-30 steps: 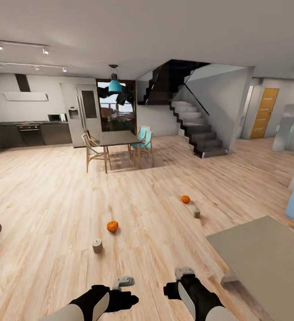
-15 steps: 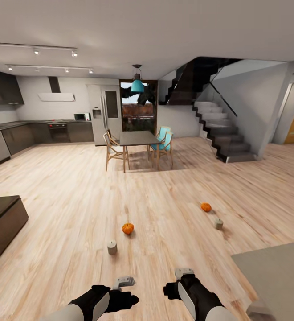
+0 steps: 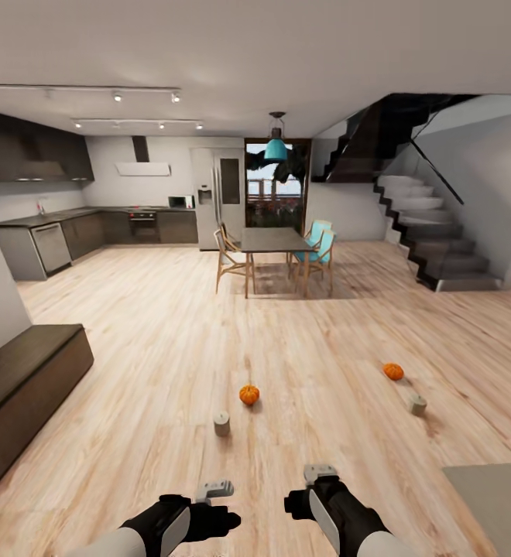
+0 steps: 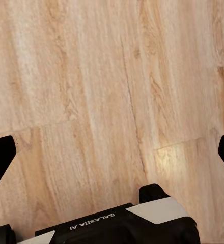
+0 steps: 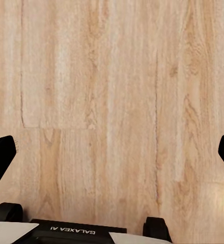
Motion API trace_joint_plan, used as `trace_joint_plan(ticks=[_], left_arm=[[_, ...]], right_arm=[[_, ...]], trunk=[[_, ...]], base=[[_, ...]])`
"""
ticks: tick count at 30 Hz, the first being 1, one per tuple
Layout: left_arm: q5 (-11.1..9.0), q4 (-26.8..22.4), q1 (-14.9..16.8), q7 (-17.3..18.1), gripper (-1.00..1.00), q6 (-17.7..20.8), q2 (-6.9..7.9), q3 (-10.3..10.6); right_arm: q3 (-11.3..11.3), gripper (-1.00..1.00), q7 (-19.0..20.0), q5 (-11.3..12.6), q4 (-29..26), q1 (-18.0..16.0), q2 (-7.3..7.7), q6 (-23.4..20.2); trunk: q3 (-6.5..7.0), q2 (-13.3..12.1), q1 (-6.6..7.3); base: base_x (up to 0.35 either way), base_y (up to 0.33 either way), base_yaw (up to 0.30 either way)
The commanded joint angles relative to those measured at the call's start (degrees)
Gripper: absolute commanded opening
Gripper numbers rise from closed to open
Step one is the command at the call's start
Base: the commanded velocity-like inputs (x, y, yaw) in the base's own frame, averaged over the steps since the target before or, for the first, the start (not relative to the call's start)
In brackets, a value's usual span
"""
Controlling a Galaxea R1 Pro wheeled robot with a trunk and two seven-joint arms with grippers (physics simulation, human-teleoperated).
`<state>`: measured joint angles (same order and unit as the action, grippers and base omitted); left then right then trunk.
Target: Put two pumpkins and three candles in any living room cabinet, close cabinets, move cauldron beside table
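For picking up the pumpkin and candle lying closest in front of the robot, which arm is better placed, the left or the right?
Probably the left. The near pumpkin and near candle lie on the floor slightly closer to the left gripper than to the right gripper. Both grippers are open and empty, and the cabinet stands on the left.

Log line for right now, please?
phase: approaching | on floor: two pumpkins, two candles | cabinet: shut | left gripper: open | right gripper: open
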<state>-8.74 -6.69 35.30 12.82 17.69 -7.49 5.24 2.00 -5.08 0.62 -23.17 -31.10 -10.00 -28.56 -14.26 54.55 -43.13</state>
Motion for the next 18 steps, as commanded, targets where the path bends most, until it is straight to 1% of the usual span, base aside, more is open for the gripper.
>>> trace_joint_plan(ticks=[1, 13, 18], left_arm=[[-0.6, -0.1, 0.0, 0.0, 1.00, 0.3, 0.02, 0.5], [-0.6, -0.1, 0.0, 0.0, 1.00, 0.3, 0.02, 0.5], [-0.6, -0.1, 0.0, 0.0, 1.00, 0.3, 0.02, 0.5]], right_arm=[[0.2, 1.00, -0.3, 0.1, -0.1, 0.0, 0.00, -0.4], [0.2, 1.00, -0.3, 0.1, -0.1, 0.0, 0.00, -0.4], [0.2, 1.00, -0.3, 0.1, -0.1, 0.0, 0.00, -0.4]], trunk=[[-0.08, 0.1, -0.01], [-0.08, 0.1, -0.01], [-0.08, 0.1, -0.01]], base=[[0.000, 0.000, 0.290], [0.000, 0.000, 0.290], [0.087, -0.010, 0.290]])
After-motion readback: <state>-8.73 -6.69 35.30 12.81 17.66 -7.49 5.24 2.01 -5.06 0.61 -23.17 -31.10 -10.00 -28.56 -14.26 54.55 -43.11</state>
